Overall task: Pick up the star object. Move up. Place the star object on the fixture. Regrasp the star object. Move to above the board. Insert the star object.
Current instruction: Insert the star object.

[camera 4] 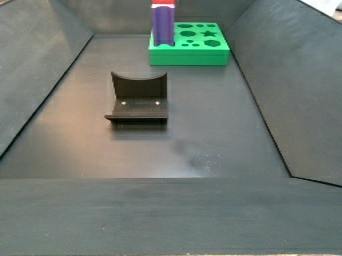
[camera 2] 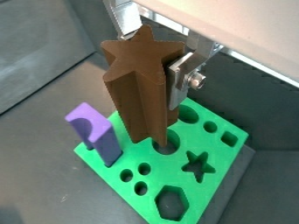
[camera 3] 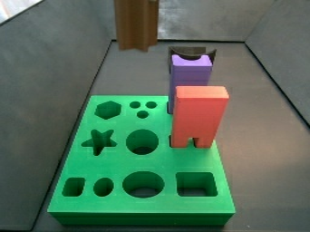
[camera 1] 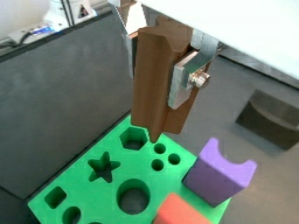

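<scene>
the gripper [camera 2: 177, 72] hangs above the green board [camera 2: 229, 137], and in both wrist views its silver fingers [camera 1: 184, 77] are clamped on the star object [camera 2: 142, 83], the brown prism held upright with its star end showing on top. in a side view the star object [camera 3: 136, 22] shows at the upper edge, high over the far side of the board [camera 3: 121, 207], well clear of the surface.

judging by this, the step in hand is the move to above the board, with insertion next. the star hole [camera 3: 101, 140] sits on the board's edge, between the hexagon hole [camera 3: 108, 110] and the small oblong slots nearer the camera. in a wrist view the prism's lower end looks nearer the hexagon hole [camera 1: 135, 136] than the star hole [camera 1: 105, 165], so the arm likely needs to shift sideways first.

to do it well: keep the prism vertical, bring its axis right over the star hole, and turn the wrist until the five points match the cut-out before descending. go down slowly; a small mismatch in angle could jam it on the rim.

the red block [camera 3: 198, 114] and the purple block [camera 3: 190, 72] stand on the board's other side, apart from the path. the dark bracket [camera 4: 138, 97] lies on the floor, well away.
</scene>
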Robot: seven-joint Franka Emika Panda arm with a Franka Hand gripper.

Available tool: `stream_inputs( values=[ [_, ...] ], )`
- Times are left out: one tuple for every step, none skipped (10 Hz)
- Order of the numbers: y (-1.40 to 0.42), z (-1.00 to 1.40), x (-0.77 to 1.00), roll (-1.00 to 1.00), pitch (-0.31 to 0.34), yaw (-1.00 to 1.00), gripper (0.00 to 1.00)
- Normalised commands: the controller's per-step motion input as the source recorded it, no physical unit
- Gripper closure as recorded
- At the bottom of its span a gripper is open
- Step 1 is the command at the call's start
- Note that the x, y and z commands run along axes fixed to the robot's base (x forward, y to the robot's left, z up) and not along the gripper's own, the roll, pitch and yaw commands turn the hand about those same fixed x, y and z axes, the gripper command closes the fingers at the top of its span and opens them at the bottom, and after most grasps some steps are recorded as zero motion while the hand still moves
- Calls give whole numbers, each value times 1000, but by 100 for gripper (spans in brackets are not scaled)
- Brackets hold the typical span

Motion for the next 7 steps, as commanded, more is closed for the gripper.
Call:
stream_inputs(
  values=[
    [-120, -183, -117, 0, -147, -391, 100],
    [-117, -206, -49, 0, -124, -366, 100],
    [-89, -237, -103, 0, -136, -323, 100],
    [-86, -271, 0, 0, -111, -280, 100],
    [-37, -317, -220, 11, -163, -317, 100],
    [-69, -391, -37, 27, -103, -269, 100],
    [-29, -423, -191, 46, -144, -189, 100]
  ],
)
